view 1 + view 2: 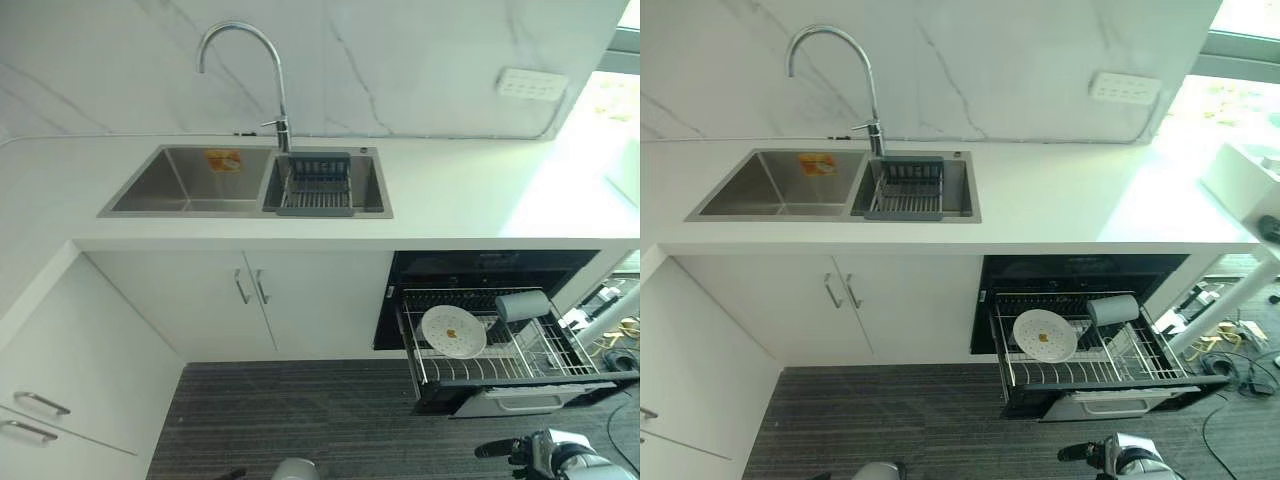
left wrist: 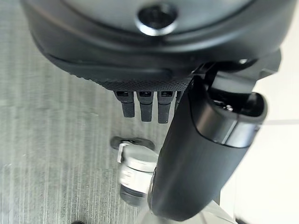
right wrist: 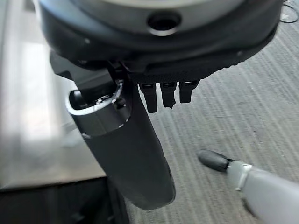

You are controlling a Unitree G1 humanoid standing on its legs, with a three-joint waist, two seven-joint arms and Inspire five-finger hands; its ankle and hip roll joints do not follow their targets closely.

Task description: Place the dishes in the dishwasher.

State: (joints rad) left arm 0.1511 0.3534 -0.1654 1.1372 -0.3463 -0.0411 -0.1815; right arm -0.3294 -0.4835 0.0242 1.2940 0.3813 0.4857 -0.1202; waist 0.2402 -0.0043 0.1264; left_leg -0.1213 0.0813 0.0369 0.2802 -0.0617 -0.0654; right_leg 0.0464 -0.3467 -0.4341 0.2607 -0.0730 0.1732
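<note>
White plate [image 1: 453, 331] and cup [image 1: 522, 305] already sit in the rack [image 1: 560, 345], both my hands [image 2: 196, 163] [image 3: 126, 149] hang slack and empty, so I'd next check the sink [image 1: 190, 180].

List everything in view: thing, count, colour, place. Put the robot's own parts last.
Plate: one, white, standing in the dishwasher rack.
Cup: one, grey, lying on its side in the rack beside the plate.
Dishwasher rack: one, metal wire, pulled out below the counter.
Sink: one, steel, two basins, set in the white counter.
Drainer basket: one, dark grey, in the sink's right basin.
Faucet: one, chrome, behind the sink.
Wall socket: one, white, on the marble wall.
Cabinet doors: two, white, under the sink.
Left hand: dark, fingers straight, above the floor.
Right hand: dark, fingers straight, above the floor.
</note>
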